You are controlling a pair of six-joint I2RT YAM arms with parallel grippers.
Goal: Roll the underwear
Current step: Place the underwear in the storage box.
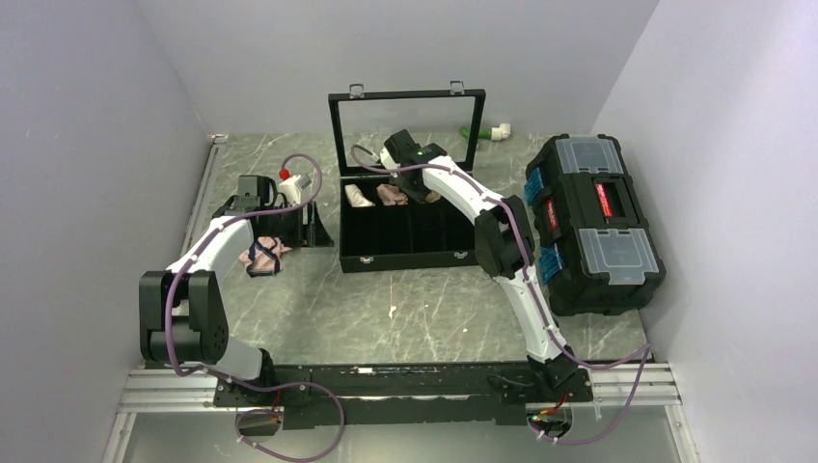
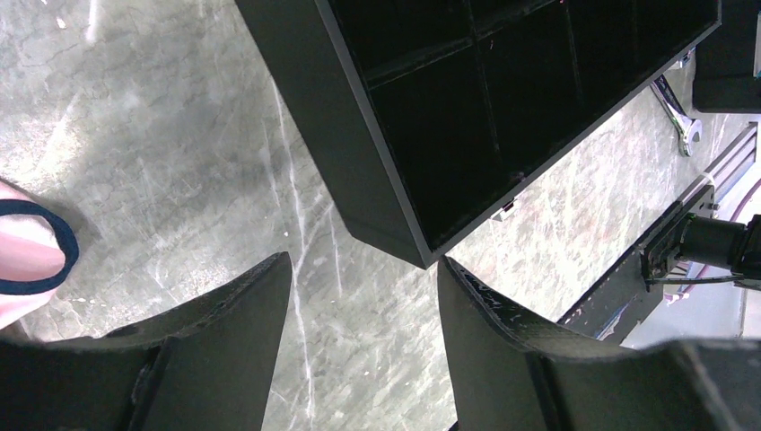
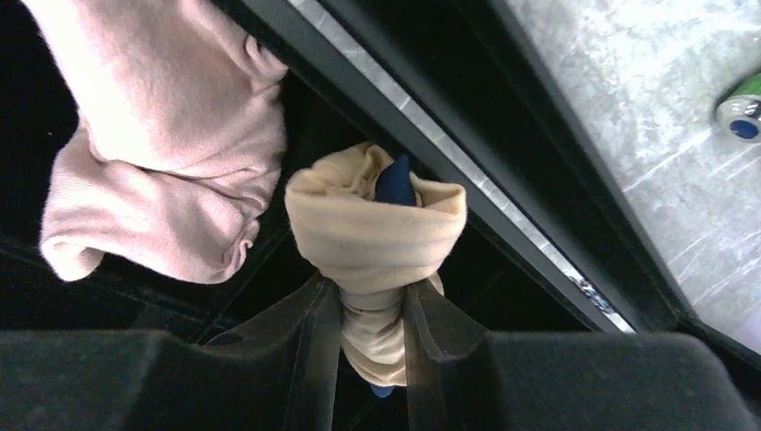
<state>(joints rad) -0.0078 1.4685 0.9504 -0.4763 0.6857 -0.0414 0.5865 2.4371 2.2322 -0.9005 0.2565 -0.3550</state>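
The underwear [image 3: 372, 229] is a tan roll with a bit of dark navy edging showing at its top. My right gripper [image 3: 372, 292] is shut on its lower end and holds it over a back compartment of the open black case [image 3: 431, 135]. From above, the right gripper [image 1: 415, 188] reaches into the case's back row. My left gripper [image 2: 363, 269] stands open over bare table by the case's front-left corner [image 2: 359, 135], with nothing between its fingers. In the top view the left gripper [image 1: 313, 234] is left of the case.
A pink roll [image 3: 161, 153] lies in the compartment beside the tan one, and a cream roll [image 1: 359, 196] further left. Pink underwear with dark edging [image 1: 265, 256] lies on the table left of my left gripper. A black toolbox [image 1: 593, 222] stands at the right.
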